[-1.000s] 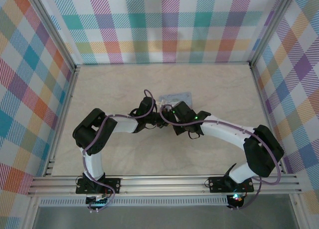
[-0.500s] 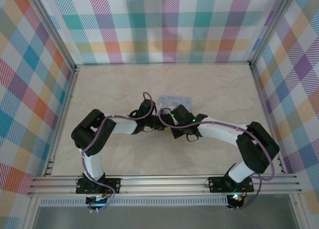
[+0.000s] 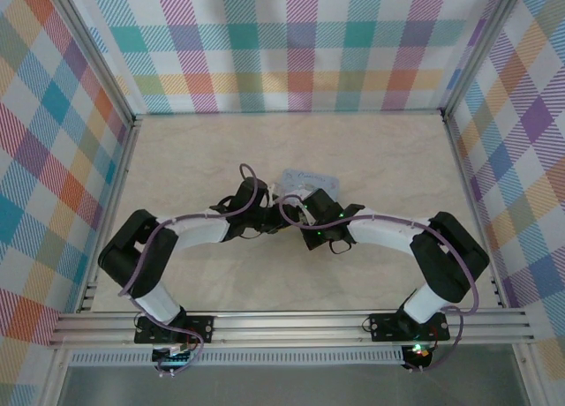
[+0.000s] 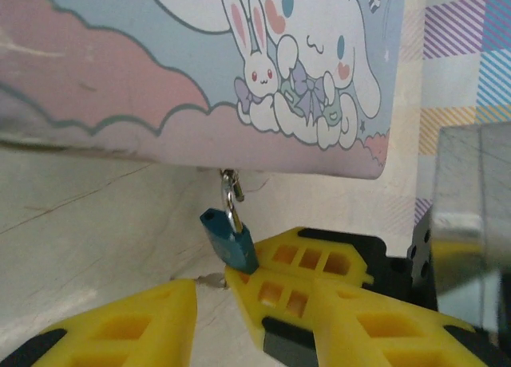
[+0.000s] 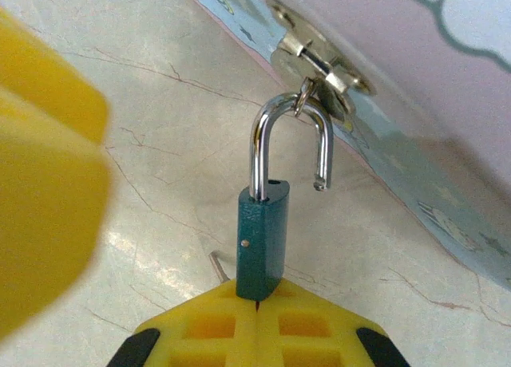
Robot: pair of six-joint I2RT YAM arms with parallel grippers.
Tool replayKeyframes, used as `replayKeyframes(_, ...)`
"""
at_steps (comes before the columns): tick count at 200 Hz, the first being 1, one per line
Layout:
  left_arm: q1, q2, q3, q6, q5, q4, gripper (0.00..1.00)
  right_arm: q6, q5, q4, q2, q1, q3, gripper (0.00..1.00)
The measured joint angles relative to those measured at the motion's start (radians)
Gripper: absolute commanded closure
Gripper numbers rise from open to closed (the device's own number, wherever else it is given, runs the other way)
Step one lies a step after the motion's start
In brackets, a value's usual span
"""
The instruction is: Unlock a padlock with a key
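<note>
- We see the left gripper (image 4: 215,293), jaws well apart and empty, a silver bit (image 4: 210,282) beyond their tips.
- The teal padlock (image 5: 261,238), shackle open, hooks into the cartoon tin's (image 3: 311,176) hasp (image 5: 319,60), midway between the table's (image 3: 194,159) side edges.
- The right gripper (image 5: 257,309) clamps the padlock's body.

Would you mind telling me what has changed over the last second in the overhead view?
The left arm swung its elbow out leftward and toward the near edge, the left gripper sliding slightly left. The right arm edged its elbow left too. The tin box stayed roughly in place, with the right gripper still meeting the left one beside it.
</note>
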Motion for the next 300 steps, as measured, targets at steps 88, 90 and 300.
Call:
replayKeyframes(88,0.049,-0.137,0.049,0.115,-0.217,-0.283,0.53,-0.063,-0.018,-0.059,0.043,0.0,0.044,1.0)
replayKeyframes(90,0.051,-0.137,0.054,0.117,-0.221,-0.29,0.53,-0.066,-0.018,-0.062,0.043,0.0,0.047,1.0)
replayKeyframes(300,0.127,0.187,0.389,0.208,-0.278,-0.378,0.62,-0.13,0.008,-0.105,0.045,0.0,0.073,1.0)
